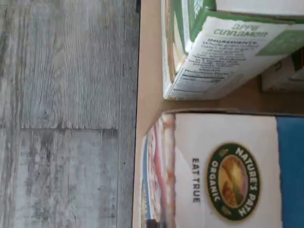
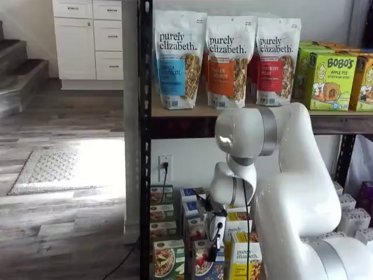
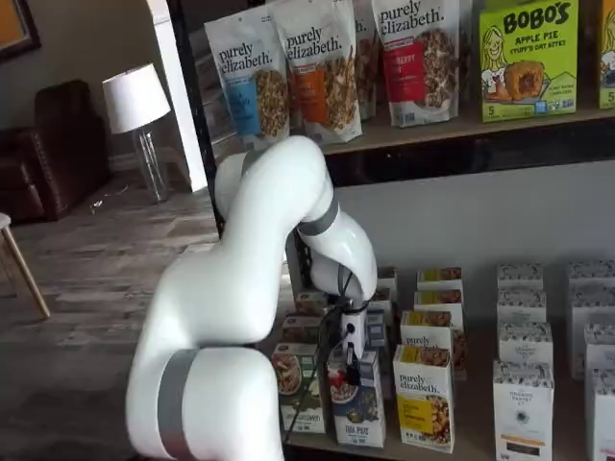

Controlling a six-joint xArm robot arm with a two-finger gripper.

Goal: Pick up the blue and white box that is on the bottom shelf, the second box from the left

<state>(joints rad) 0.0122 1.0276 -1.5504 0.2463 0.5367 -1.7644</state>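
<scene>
The blue and white box [image 1: 228, 171] fills the near part of the wrist view, standing upright, with a round "Nature's Path Organic" logo on its white top. It stands at the front of the bottom shelf [image 3: 476, 432] in both shelf views [image 2: 204, 265] [image 3: 360, 413], with a cereal bowl and red berries on its front. My gripper [image 3: 347, 373] hangs right at the box's top edge, and it shows in the other shelf view too [image 2: 214, 248]. Its black fingers show no plain gap, and I cannot tell whether they hold the box.
A green-and-white "apple cinnamon" box [image 1: 213, 52] stands beside the blue box [image 3: 300, 394]. A yellow-and-white "purely elizabeth" box [image 3: 425, 396] stands on its other side. More boxes stand in rows behind. Tall granola pouches [image 2: 227, 58] fill the tan tier above. Grey wood floor [image 1: 66, 114] lies beyond the shelf edge.
</scene>
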